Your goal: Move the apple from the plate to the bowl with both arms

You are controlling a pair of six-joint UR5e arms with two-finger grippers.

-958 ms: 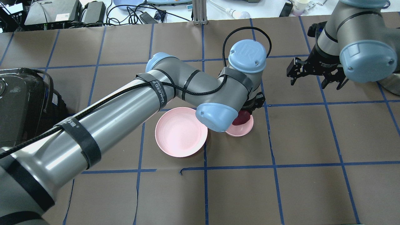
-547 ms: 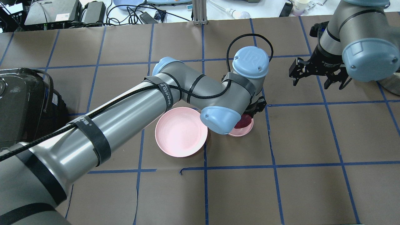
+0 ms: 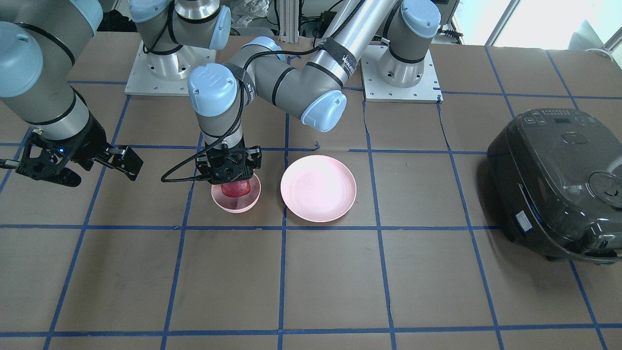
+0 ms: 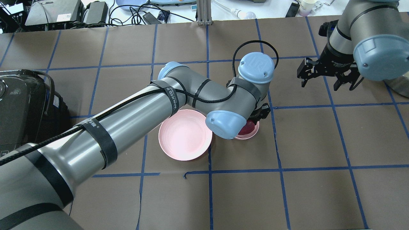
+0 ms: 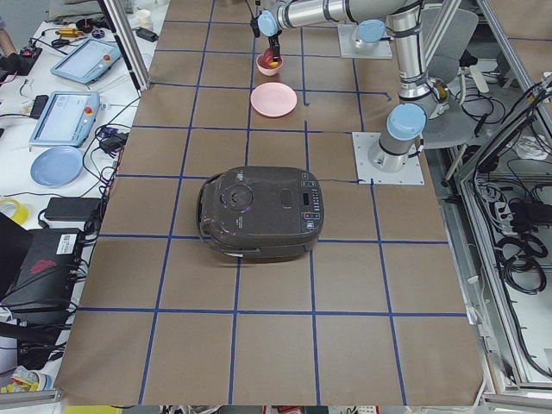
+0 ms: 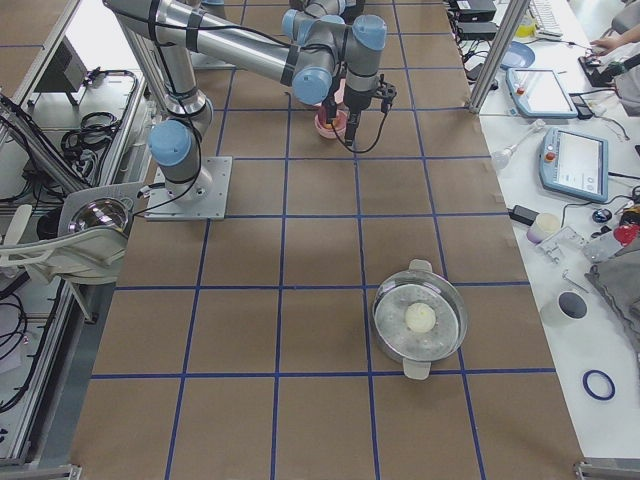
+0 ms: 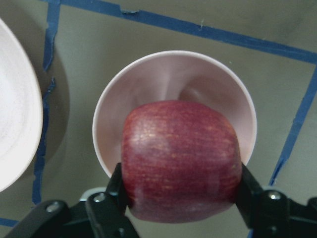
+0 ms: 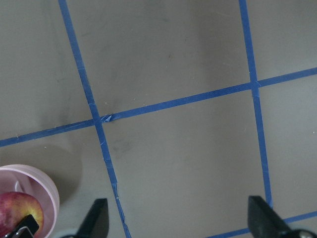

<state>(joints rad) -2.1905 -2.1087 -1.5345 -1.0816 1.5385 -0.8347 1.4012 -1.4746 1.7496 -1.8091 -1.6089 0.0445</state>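
My left gripper (image 3: 236, 183) is shut on the dark red apple (image 7: 181, 153) and holds it in the mouth of the small pink bowl (image 7: 148, 84). Its lower part sits below the rim in the front view, where the apple (image 3: 237, 190) and bowl (image 3: 235, 205) both show. I cannot tell whether it touches the bottom. The wide pink plate (image 3: 318, 188) stands bare beside the bowl, also seen from overhead (image 4: 185, 135). My right gripper (image 4: 326, 84) is open and empty, above the table away from the bowl; its wrist view catches the bowl's edge (image 8: 29, 178).
A black rice cooker (image 3: 554, 180) stands at the table's end on my left side. A metal pot (image 6: 420, 320) with a white lump inside stands on my right side. Blue tape lines grid the brown table cover.
My left gripper has come down with the apple, from above the bowl into its mouth. My right gripper has drawn slightly back and to the right, still open.
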